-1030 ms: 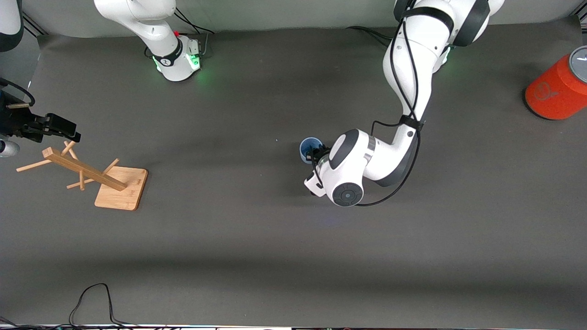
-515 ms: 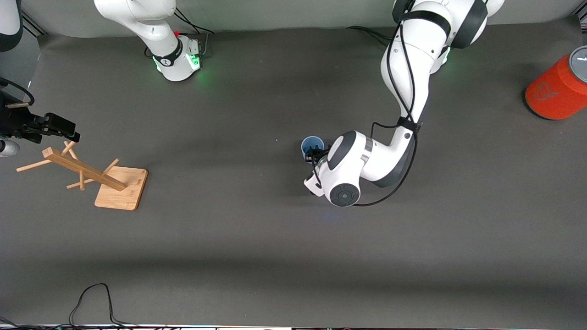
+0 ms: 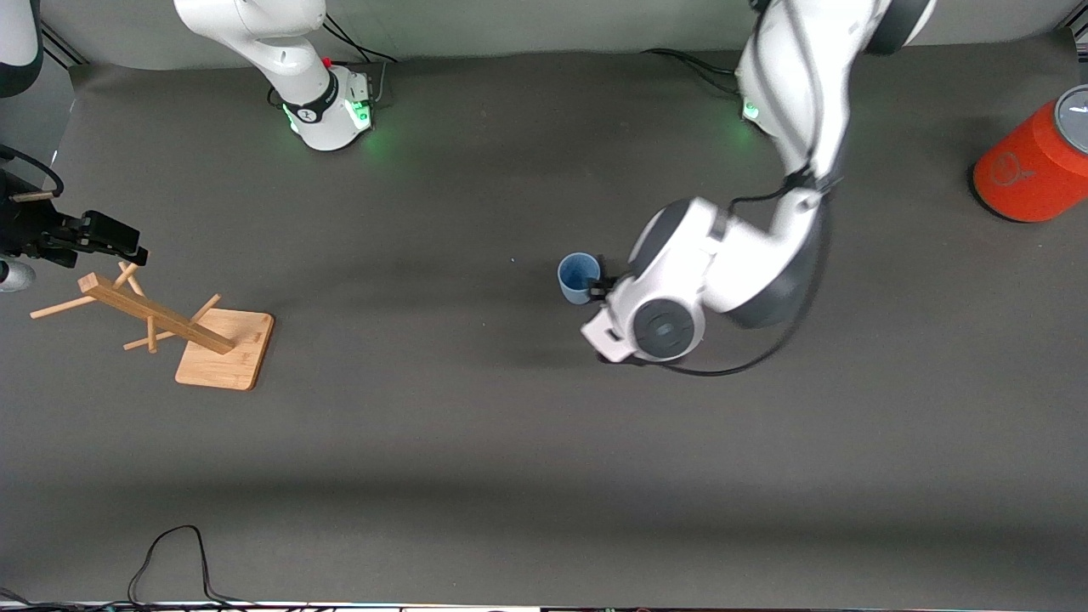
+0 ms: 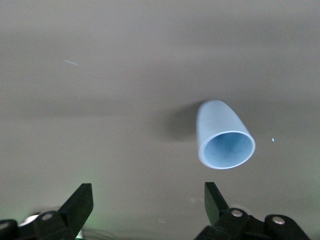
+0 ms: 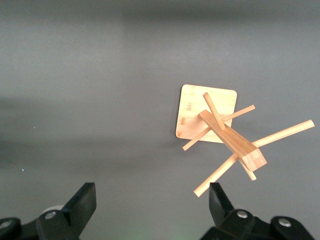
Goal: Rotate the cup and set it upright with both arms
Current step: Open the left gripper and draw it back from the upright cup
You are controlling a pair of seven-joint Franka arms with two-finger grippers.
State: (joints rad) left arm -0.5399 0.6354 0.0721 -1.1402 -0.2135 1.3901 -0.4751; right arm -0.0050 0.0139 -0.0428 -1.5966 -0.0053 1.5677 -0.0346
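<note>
The cup [image 3: 579, 277] stands upright on the surface [image 3: 476, 425], mouth up. The left pincer [image 4: 148, 210] gapes empty well above it and is rising clear of it. The right pincer [image 5: 152, 207], wide and empty, waits above the wooden rack [image 5: 225, 135].

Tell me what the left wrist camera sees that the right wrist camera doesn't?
Only the left wrist view shows the cup, standing upright on the table, mouth up, with the open left gripper above it and nothing between its fingers. Only the right wrist view shows the wooden rack, below the open, empty right gripper. Both show the grey table and a pair of black fingers spread wide.
</note>
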